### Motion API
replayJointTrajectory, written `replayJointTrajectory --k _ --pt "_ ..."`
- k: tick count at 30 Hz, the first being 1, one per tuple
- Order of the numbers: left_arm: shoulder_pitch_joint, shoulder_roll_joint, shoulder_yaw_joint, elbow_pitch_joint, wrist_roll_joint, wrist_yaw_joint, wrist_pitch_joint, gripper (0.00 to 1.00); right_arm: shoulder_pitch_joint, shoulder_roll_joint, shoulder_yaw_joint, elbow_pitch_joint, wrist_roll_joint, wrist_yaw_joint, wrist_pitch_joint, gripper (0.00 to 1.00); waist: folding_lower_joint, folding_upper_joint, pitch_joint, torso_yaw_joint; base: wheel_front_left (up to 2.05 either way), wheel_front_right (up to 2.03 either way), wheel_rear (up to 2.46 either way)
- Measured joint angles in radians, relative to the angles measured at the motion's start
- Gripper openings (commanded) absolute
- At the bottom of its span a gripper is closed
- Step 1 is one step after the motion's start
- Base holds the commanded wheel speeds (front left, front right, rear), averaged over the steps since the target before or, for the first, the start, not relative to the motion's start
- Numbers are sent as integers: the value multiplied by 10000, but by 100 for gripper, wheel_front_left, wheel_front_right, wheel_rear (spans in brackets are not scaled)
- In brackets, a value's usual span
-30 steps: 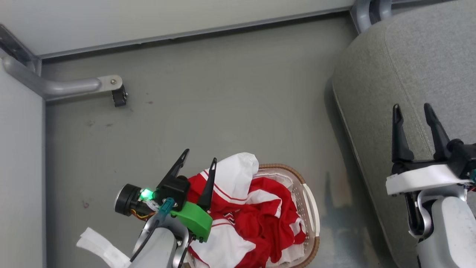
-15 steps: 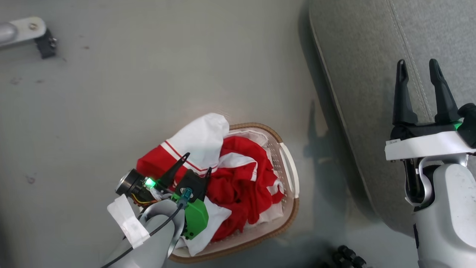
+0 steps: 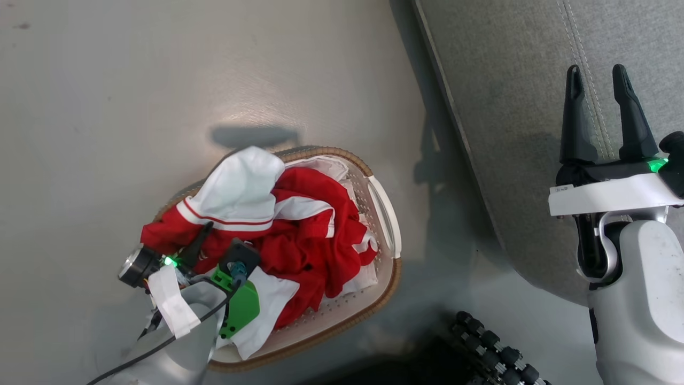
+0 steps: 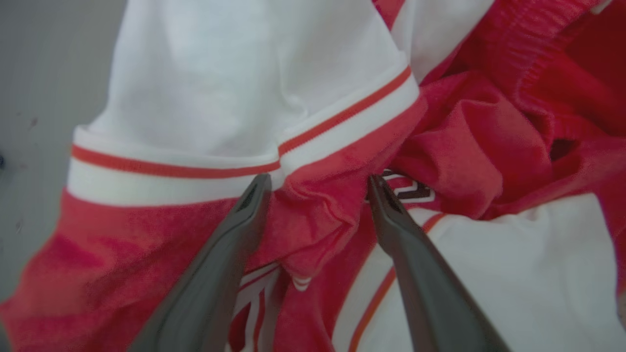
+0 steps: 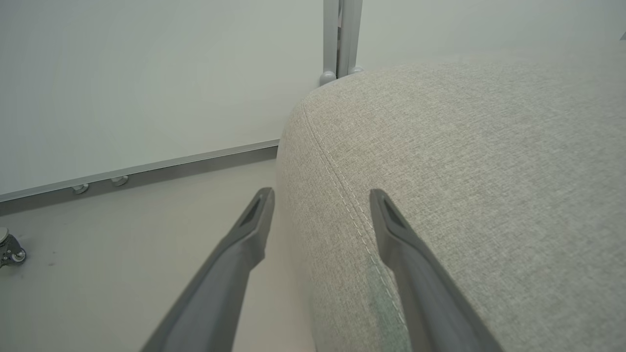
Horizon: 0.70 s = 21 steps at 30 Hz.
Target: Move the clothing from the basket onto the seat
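Closing on too little fabric is the main risk: the left gripper [image 4: 318, 182] is set with jaws spread, a bunched red ridge of the clothing [image 3: 299, 240] between the fingers, and a shallow bite could be lost on the lift. Since the garments are tangled together in the basket [image 3: 387, 219], several could be dragged up at once, or the light basket could be tipped or pulled along. A trailing sleeve could be snagged on the brown rim, over which a white panel is draped at the left. Bare floor [image 3: 107, 80] is seen left of the basket, and a strip of it separates basket from seat [image 3: 507, 107]. The seat's rounded edge must be cleared on the crossing. Over the seat, near its seam, the right gripper [image 3: 596, 75] is held with jaws spread and nothing between them.
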Motion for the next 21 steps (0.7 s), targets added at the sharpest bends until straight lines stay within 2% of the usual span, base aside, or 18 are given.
replayJointTrajectory --k 4,5,6,7,8,9,17,19,21 --pt "-257 -46 31 437 -86 178 92 100 -31 -4 69 6 90 0 0 100 0 0 205 -171 0 0 0" --pt "-266 -61 52 499 -140 178 92 91 -31 -2 90 15 100 0 0 100 0 0 238 -204 0 0 0" --pt "-267 -75 61 537 -219 176 92 49 -31 -2 104 25 109 0 0 100 0 0 258 -228 0 0 0" --pt "-267 -96 58 575 -290 165 90 37 -31 -2 121 31 113 0 0 100 0 0 273 -254 0 0 0" --pt "-269 -117 44 612 -290 148 88 16 -31 -2 134 42 121 0 0 100 0 0 276 -274 0 0 0" --pt "-270 -134 29 650 -291 119 88 0 -30 -2 146 54 130 0 0 100 0 0 269 -283 0 0 0" --pt "-221 -280 -10 702 -640 -146 -6 0 33 -2 86 205 102 0 0 100 -1 0 -17 -259 0 0 0" --pt "-150 -330 -17 504 -740 -288 -50 0 86 0 48 265 84 0 0 100 -1 0 -150 -214 0 0 0" --pt "114 -378 -150 54 -930 -675 -90 0 223 0 -23 426 29 0 0 100 -1 0 -423 -103 0 0 0"
